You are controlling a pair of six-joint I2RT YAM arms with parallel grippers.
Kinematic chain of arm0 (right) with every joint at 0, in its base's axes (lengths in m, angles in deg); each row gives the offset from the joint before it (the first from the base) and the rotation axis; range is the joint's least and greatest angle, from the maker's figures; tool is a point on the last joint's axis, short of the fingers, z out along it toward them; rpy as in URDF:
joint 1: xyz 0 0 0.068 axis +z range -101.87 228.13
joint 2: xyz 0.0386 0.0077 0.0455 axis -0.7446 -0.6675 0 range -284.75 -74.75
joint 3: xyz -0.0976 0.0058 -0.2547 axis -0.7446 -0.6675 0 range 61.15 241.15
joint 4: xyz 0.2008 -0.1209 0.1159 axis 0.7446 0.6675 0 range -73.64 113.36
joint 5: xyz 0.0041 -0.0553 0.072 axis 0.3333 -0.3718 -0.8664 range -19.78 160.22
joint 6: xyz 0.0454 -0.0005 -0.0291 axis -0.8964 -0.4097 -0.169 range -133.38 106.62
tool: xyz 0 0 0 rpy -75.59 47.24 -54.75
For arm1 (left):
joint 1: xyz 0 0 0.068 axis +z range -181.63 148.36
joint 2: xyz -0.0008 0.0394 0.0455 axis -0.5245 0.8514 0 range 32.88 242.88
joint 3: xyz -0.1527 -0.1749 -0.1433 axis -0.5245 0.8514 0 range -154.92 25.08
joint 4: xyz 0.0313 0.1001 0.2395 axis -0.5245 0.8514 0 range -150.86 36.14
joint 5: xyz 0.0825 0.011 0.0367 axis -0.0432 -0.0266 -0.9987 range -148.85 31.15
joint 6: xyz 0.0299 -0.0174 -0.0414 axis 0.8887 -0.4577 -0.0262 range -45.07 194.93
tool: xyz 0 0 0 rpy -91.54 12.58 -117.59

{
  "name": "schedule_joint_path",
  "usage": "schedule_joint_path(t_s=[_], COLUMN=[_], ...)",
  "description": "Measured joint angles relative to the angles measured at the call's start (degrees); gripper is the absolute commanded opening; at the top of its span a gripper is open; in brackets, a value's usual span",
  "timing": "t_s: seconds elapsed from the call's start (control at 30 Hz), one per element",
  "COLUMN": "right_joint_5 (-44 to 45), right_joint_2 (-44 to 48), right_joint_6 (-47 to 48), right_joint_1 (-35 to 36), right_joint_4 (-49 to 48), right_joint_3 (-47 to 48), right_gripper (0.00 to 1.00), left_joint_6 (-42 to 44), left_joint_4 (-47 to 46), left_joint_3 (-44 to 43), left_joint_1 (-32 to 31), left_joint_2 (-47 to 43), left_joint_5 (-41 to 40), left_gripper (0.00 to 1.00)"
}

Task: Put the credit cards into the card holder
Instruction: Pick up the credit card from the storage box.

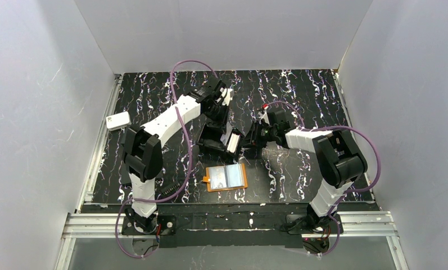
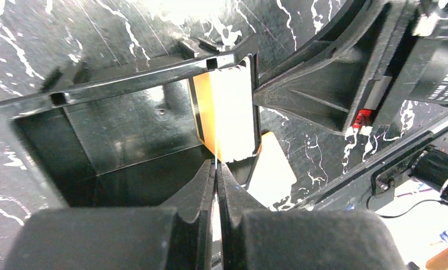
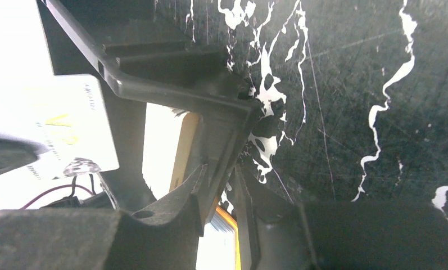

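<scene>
With the left gripper (image 2: 216, 169) pinching one card (image 3: 69, 124) by its edge just over the tray (image 1: 213, 138), the right gripper (image 3: 221, 180) clamped on the tray wall and the wallet (image 1: 227, 176) open beside the tray, I think the card may slip or twist.

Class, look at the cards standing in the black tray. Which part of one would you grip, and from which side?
The cards stand on edge, packed against one end wall of the tray, so their faces are blocked. Pinch one card's free edge, coming in through the open top.
</scene>
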Motion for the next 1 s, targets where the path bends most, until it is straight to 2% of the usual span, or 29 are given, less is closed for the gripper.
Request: schedule_joint_path(t_s=[0.27,0.4,0.5,0.57,0.67,0.83,1.0], right_joint_5=[4.5,7.9,4.5,-0.5,-7.9,-13.5,-14.1], right_joint_2=[0.4,3.7,8.9,13.2,20.2,23.5,21.3], right_joint_6=[5.7,10.2,11.1,8.7,1.2,-10.6,-22.2], right_joint_1=[0.0,0.1,0.0,0.1,1.0,3.5,4.1], right_joint_4=[8.2,15.0,15.1,10.1,-3.1,-21.1,-32.8], right_joint_3=[5.1,7.6,7.7,6.6,4.1,4.1,3.6], right_gripper=[0.45,0.55,0.65,0.72,0.73,0.59,0.5], left_joint_6=[0.7,-0.5,-3.6,-6.3,-11.7,-21.2,-29.3], left_joint_4=[1.2,-1.0,-6.3,-10.1,-17.4,-29.7,-40.1], left_joint_3=[-3.4,-1.5,4.7,9.1,16.2,25.8,31.6], left_joint_1=[0.3,2.2,5.0,6.9,10.1,11.9,12.1], left_joint_2=[-4.4,-12.0,-21.0,-26.5,-33.5,-38.9,-39.8], left_joint_5=[-3.9,-1.8,2.6,5.9,11.2,19.0,24.2], left_gripper=[0.0,0.0,0.0,0.0,0.0,0.0,0.0])
